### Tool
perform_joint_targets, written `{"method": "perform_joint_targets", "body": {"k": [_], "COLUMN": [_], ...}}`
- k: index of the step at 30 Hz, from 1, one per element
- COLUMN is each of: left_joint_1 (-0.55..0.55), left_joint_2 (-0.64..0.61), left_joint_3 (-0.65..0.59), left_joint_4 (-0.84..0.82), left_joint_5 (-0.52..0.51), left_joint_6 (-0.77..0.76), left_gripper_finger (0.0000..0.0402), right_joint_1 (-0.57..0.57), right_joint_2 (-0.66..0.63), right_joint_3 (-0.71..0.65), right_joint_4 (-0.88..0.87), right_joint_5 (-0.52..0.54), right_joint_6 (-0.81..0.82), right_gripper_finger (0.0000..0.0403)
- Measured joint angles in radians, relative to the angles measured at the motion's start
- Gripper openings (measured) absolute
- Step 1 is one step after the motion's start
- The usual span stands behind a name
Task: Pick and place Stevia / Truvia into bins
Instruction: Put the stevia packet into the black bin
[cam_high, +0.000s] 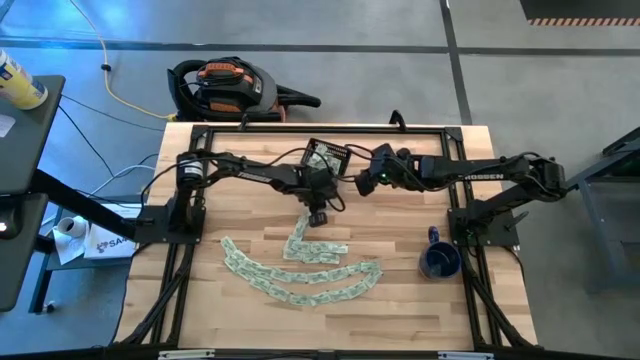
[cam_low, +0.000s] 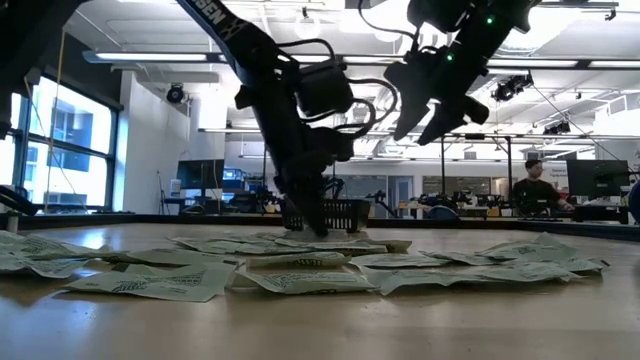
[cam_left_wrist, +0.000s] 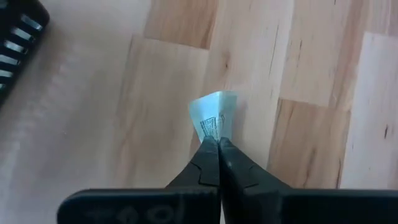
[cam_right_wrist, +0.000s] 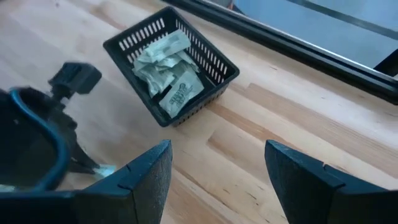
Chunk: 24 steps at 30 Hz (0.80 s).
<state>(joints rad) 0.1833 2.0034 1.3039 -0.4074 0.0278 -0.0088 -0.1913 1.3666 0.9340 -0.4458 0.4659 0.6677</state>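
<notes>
My left pincer (cam_left_wrist: 217, 142) is clamped on one Stevia sachet (cam_left_wrist: 214, 117), at six o'clock of the basket (cam_high: 326, 157); my right pincer (cam_right_wrist: 217, 180) stands apart.

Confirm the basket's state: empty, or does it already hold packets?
Not empty. The right wrist view shows several pale sachets piled inside the basket, which sits upright on the table.

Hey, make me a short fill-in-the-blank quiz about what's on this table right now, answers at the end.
1. The left gripper is shut on one ____.
2. The right gripper hangs open with ____ between its fingers.
3. The basket already holds several ____.
4. The blue mug stands nearest the ____ arm's base.

Missing words: sachet; nothing; sachets; right
</notes>
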Motion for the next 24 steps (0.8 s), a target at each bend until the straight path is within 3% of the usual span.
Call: {"method": "perform_joint_targets", "body": {"k": [5,9,15,19,24], "left_joint_1": [0.004,0.033,0.140,0.238,0.316], "left_joint_2": [-0.013,-0.049,-0.091,-0.071,-0.002], "left_joint_3": [0.080,0.150,0.234,0.264,0.261], "left_joint_4": [-0.075,-0.128,-0.112,-0.060,-0.080], "left_joint_5": [0.001,-0.004,-0.044,-0.025,0.102], "left_joint_6": [-0.052,-0.055,-0.116,-0.209,-0.335], "left_gripper_finger": [0.0046,0.0025,0.0025,0.0028,0.0026], "right_joint_1": [0.032,0.056,0.062,0.028,-0.016], "right_joint_2": [-0.019,-0.080,-0.237,-0.316,-0.346], "right_joint_3": [0.000,0.000,0.000,0.000,0.000], "right_joint_4": [0.033,0.039,0.008,-0.044,-0.102], "right_joint_5": [0.117,0.268,0.494,0.538,0.495], "right_joint_6": [0.027,0.087,0.076,0.066,0.075], "right_gripper_finger": [0.0245,0.0245,0.0245,0.0245,0.0245]}}
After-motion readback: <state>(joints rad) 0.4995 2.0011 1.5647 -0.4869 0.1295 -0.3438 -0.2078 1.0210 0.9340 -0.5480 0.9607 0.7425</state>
